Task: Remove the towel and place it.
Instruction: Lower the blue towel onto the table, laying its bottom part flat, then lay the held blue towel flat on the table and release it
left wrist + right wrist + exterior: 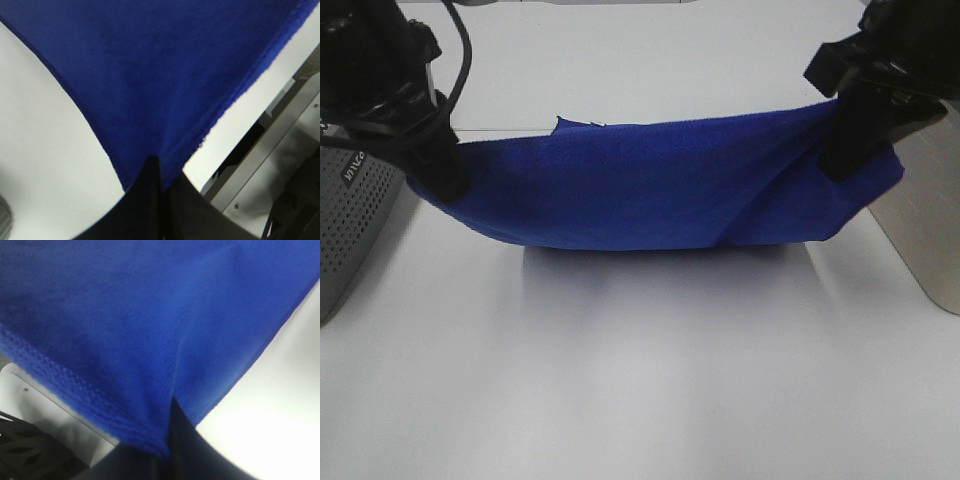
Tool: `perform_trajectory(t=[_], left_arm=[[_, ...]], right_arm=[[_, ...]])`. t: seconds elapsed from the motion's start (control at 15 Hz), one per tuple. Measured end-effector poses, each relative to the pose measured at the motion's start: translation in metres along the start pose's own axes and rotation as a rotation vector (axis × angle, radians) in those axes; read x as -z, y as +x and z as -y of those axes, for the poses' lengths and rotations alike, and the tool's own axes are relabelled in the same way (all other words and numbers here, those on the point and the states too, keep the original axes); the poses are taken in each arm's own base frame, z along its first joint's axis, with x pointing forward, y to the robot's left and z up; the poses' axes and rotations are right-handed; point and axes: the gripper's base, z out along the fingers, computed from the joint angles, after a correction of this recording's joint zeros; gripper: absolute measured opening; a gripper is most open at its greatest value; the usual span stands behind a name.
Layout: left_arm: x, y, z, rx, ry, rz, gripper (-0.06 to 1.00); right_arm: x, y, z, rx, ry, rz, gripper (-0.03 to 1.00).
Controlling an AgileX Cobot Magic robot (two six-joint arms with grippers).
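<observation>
Towel [650, 185] between left fingers [440, 165] and right fingers [850, 140], over the table [640, 380]

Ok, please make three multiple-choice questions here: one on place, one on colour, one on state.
1. Where is the towel? A. lying flat B. hanging between the left gripper and right gripper C. folded in a pile
2. Its colour? A. blue B. red C. white
3. The left gripper is: A. open B. out of view C. shut on the towel
Answers: 1 B, each end is pinched and the middle sags; 2 A, plainly blue in all views; 3 C, its jaws close on cloth in the wrist view.
</observation>
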Motion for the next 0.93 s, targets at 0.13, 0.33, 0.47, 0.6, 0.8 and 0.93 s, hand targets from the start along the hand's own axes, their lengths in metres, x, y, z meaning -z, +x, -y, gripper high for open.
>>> perform_trajectory(t=[0.13, 0.33, 0.47, 0.6, 0.8, 0.93], left_arm=[[0.003, 0.017, 0.009, 0.023, 0.024, -0.004, 0.0], [0.003, 0.045, 0.021, 0.075, 0.06, -0.018, 0.0], [0.003, 0.062, 0.031, 0.099, 0.104, -0.015, 0.0], [-0.001, 0.081, 0.042, 0.132, 0.156, -0.02, 0.0], [-0.002, 0.107, 0.057, 0.175, 0.228, -0.004, 0.0], [0.0, 0.122, 0.068, 0.205, 0.286, 0.027, 0.0]], right_arm=[[-0.003, 0.022, -0.006, -0.014, -0.031, -0.019, 0.02], [-0.018, 0.049, -0.013, -0.058, -0.091, -0.075, 0.02], [-0.022, 0.062, -0.016, -0.071, -0.113, -0.094, 0.02], [-0.025, 0.074, -0.018, -0.077, -0.12, -0.107, 0.02], [-0.03, 0.092, -0.022, -0.085, -0.139, -0.123, 0.02], [-0.037, 0.109, -0.024, -0.093, -0.145, -0.152, 0.02]])
